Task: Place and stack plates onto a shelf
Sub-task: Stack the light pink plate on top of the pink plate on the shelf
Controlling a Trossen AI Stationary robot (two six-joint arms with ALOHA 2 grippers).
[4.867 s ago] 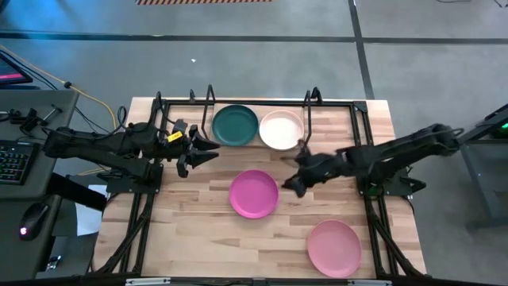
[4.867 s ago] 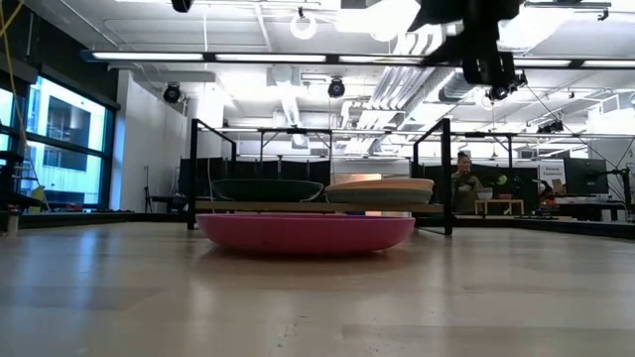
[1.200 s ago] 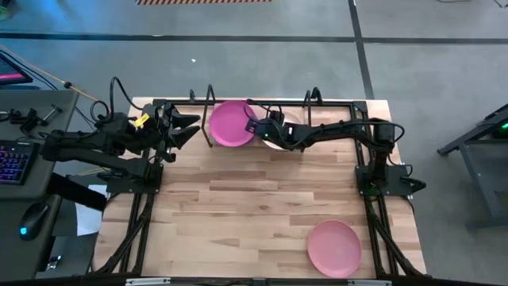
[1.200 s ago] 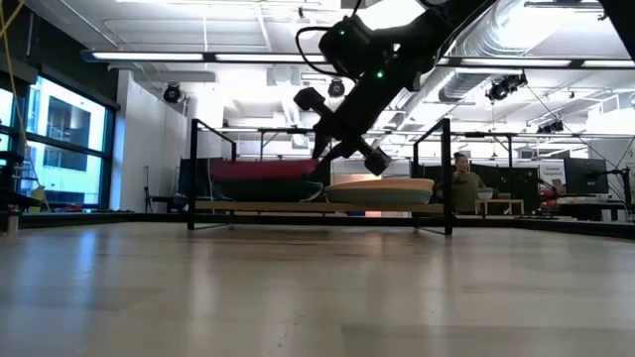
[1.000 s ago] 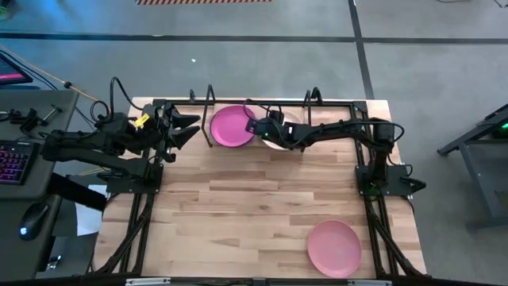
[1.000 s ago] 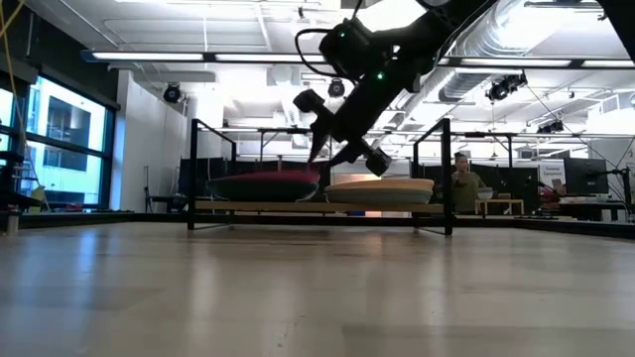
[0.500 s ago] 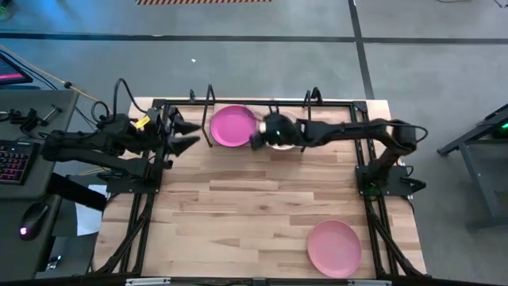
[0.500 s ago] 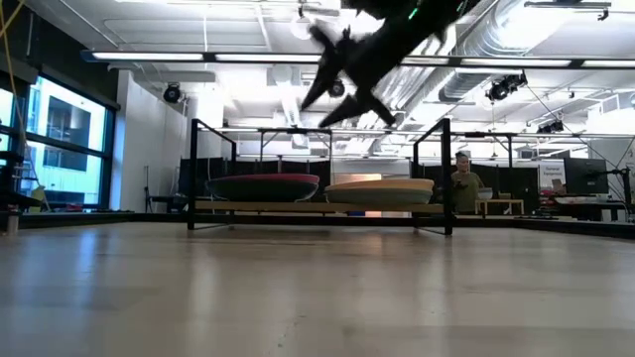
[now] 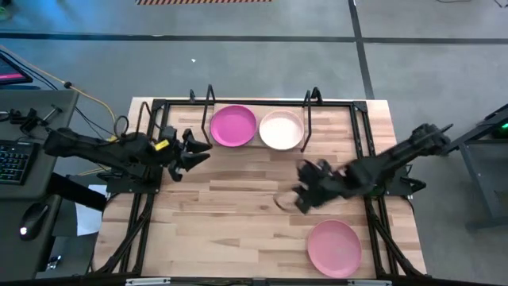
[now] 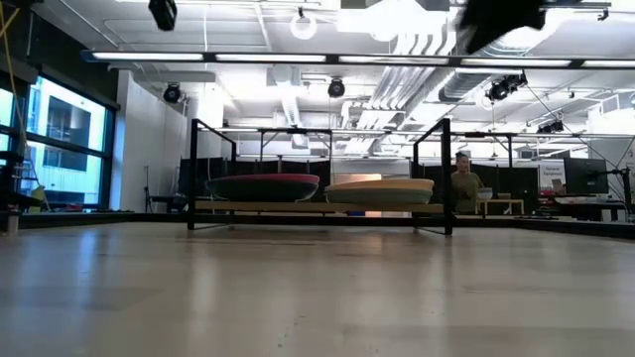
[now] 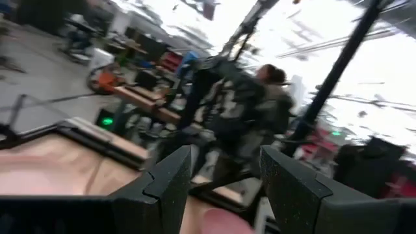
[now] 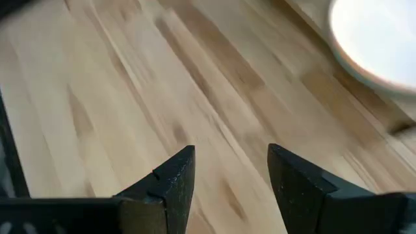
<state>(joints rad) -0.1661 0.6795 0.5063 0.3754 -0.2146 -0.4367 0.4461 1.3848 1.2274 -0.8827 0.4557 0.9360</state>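
The magenta plate [image 9: 233, 126] lies on the shelf [image 10: 317, 207], resting on the dark green plate [image 10: 260, 191], which shows only in the low view. Beside it the cream plate [image 9: 282, 129] sits on the pale teal one [image 10: 379, 197]. A light pink plate [image 9: 334, 248] lies flat on the table near the right near corner. My right gripper [image 9: 290, 199] hovers open over the table's middle, between the shelf and the pink plate, its fingers [image 12: 170, 184] over bare wood. My left gripper [image 9: 202, 151] is open, in the air left of the magenta plate.
The shelf's black rod uprights [image 9: 210, 95] stand along the table's far edge, and black frame rails [image 9: 143, 199] run down both sides. Bare wood [image 9: 238, 230] lies between shelf and near edge. A pale plate rim [image 12: 377, 39] shows in the right wrist view. A person [image 10: 462, 178] sits beyond the table.
The magenta plate, at first held tilted just above the dark green plate, dropped flat onto it and stays there. My right gripper then rose off the shelf and swung toward the near right, over the table's middle. My left gripper shifted a little toward the near edge.
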